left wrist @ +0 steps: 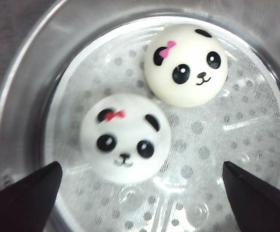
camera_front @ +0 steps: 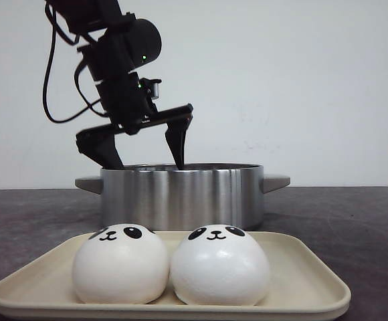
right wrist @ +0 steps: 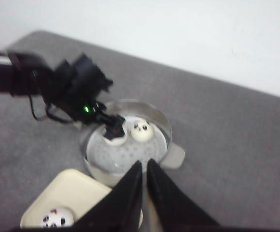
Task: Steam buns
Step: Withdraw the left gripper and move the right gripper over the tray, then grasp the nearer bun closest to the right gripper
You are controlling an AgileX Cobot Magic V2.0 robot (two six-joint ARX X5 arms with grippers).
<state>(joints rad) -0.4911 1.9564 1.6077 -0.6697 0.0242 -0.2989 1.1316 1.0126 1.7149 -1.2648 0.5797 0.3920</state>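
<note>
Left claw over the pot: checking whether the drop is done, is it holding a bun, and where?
Nothing is held: the left claw is open above two buns in the pot.

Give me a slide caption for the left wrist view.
Open left gripper above two panda buns on the steel pot's perforated steamer plate.
</note>
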